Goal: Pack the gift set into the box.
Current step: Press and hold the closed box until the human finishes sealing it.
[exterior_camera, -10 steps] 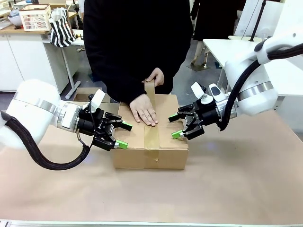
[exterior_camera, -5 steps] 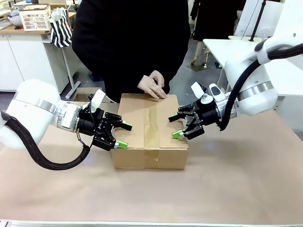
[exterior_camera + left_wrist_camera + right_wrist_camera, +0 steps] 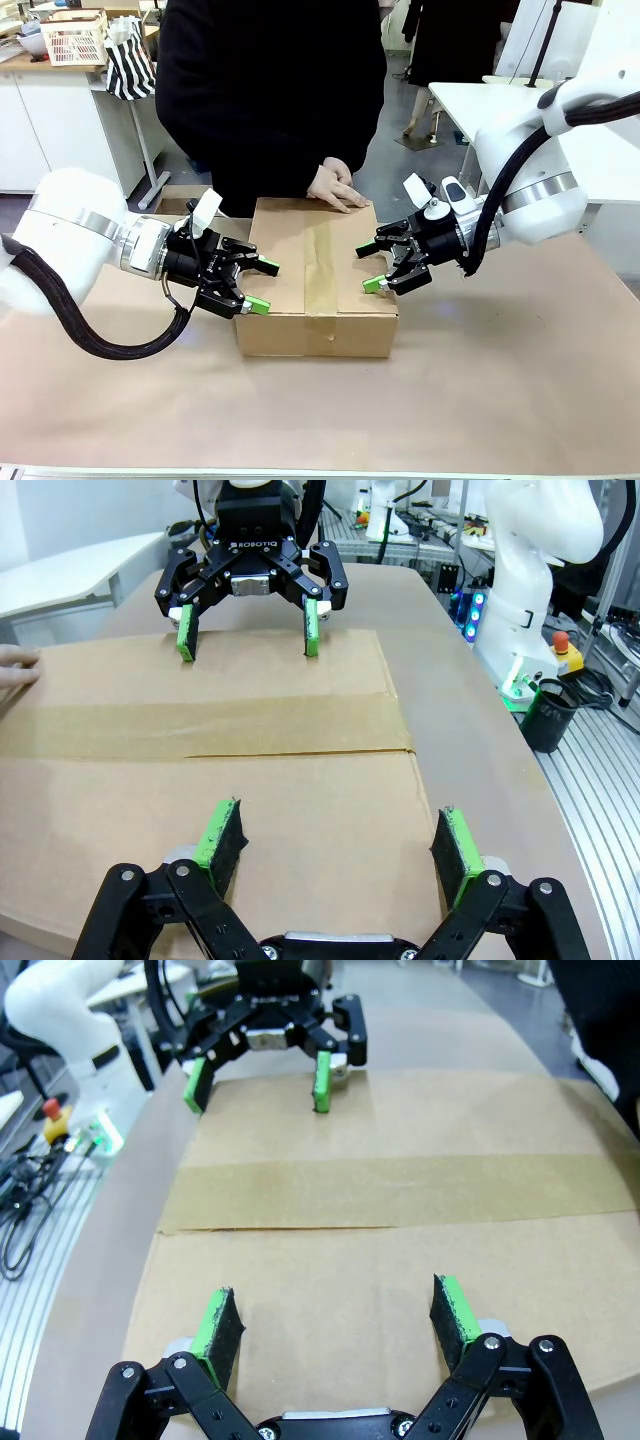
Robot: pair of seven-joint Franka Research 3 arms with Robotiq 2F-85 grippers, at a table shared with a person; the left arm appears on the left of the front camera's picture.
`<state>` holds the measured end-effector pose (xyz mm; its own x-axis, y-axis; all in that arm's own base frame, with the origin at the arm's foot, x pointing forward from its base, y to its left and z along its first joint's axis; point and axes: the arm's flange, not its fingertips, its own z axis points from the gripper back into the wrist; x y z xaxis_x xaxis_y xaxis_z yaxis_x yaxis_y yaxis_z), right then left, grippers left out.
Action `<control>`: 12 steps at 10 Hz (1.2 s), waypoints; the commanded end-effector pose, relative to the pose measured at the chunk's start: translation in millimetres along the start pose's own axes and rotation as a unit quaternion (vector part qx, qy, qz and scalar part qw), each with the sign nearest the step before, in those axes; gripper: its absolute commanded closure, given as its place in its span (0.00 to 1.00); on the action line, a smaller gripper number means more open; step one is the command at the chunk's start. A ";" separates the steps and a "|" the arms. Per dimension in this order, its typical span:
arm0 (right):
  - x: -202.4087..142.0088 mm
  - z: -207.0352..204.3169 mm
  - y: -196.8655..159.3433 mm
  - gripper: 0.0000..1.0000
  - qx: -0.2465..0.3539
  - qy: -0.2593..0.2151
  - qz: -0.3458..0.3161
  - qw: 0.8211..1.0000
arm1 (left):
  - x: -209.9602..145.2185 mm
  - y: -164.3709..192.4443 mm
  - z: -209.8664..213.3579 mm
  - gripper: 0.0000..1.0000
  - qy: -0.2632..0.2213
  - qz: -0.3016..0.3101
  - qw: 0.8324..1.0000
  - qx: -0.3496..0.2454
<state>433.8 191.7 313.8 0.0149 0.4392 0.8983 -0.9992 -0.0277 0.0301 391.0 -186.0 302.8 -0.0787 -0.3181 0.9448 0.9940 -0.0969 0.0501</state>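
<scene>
Left gripper (image 3: 258,285) sits at the left edge of the box (image 3: 285,285), jaws spread wide, nothing between the green pads (image 3: 222,837); from its wrist camera the pads hover just over the cardboard top. Right gripper (image 3: 370,266) mirrors it at the box's right edge, also spread and empty, pads (image 3: 455,1310) above the flap.

The box rests mid-table on the brown paper-covered table (image 3: 480,380), flaps closed, a strip of brown tape (image 3: 320,260) running along the centre seam and down the near face. At the far edge, the person's hand (image 3: 335,188) lies flat on the box top, near the tape's far end. The person stands close behind, in dark clothing.
</scene>
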 end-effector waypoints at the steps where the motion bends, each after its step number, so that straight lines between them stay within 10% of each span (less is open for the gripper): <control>1: -1.6 -1.4 0.8 0.00 -0.001 0.002 0.000 1.000 | -0.8 -1.8 0.1 0.00 0.003 -0.007 1.000 0.001; 12: -1.6 -1.4 0.8 0.00 -0.001 0.002 0.000 1.000 | -0.8 -1.8 0.1 0.00 0.003 -0.007 1.000 0.001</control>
<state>433.9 191.6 313.8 0.0149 0.4391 0.8983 -0.9992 -0.0276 0.0301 391.0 -186.1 302.8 -0.0789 -0.3180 0.9448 0.9940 -0.0970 0.0504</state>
